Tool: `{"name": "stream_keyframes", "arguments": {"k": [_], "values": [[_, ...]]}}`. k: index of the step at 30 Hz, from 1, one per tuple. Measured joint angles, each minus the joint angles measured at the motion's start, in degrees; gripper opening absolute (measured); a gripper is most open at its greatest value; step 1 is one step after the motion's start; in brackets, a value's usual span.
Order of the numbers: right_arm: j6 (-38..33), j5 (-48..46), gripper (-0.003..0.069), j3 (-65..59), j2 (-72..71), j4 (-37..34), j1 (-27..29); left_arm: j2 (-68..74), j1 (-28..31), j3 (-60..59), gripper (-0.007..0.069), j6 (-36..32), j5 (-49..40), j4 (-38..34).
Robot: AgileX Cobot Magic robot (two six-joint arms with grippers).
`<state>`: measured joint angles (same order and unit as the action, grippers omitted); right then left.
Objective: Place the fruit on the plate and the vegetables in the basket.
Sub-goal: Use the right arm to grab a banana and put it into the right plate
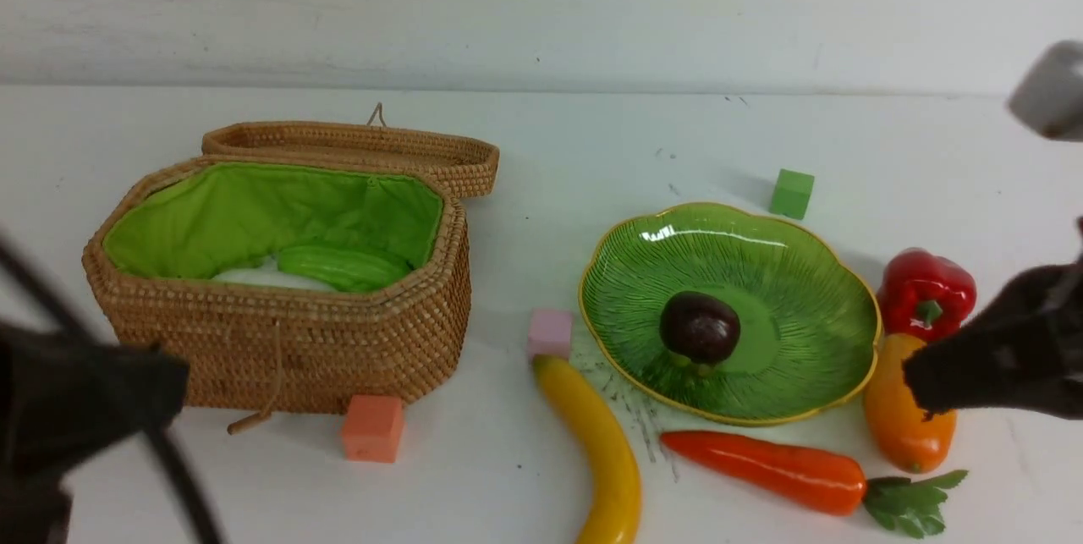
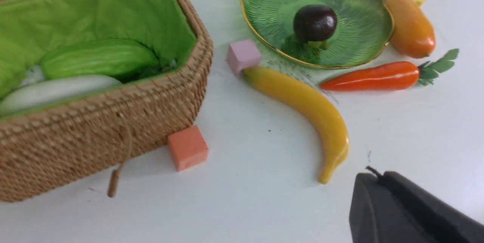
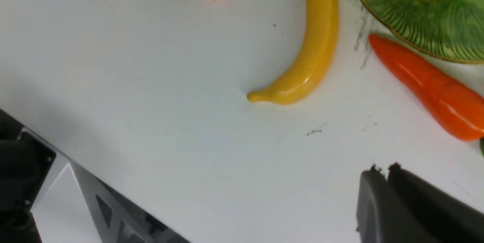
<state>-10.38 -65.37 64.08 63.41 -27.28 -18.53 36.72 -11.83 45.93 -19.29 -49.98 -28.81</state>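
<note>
Where basket [image 1: 338, 341] sits, table [image 1: 592, 146] white | scuffs [image 1: 630, 409] beside plate [image 1: 778, 273] | wall [image 1: 541, 2] white

White tabletop [image 1: 761, 129] w/ dark scuff marks [image 1: 630, 413] approx mid-table. Plain white wall [image 1: 541, 2] right behind it. Light's soft & even, shadows faint. Grey metal frame [image 3: 94, 201] under the table edge.

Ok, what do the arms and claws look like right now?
The left claw and right claw are both matte black and wedge-shaped. A black cable runs by the left one; a blurred pale grey part shows above the right.
</note>
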Motion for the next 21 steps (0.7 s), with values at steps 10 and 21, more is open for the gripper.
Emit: {"name": "stream_keyframes", "arguments": {"k": [10, 21], "values": [[14.3, 9.2, 0.0059, 4.8, 21.2, 11.4, -20.1, -13.3, 0.0, -9.8, -0.0013, -8.6, 4.4, -7.9], [25.0, 15.8, 0.0425, 8.9, 41.5, 16.3, -21.1, -13.5, 0.0, -9.8, -0.0013, -9.2, 4.7, -10.6]]}}
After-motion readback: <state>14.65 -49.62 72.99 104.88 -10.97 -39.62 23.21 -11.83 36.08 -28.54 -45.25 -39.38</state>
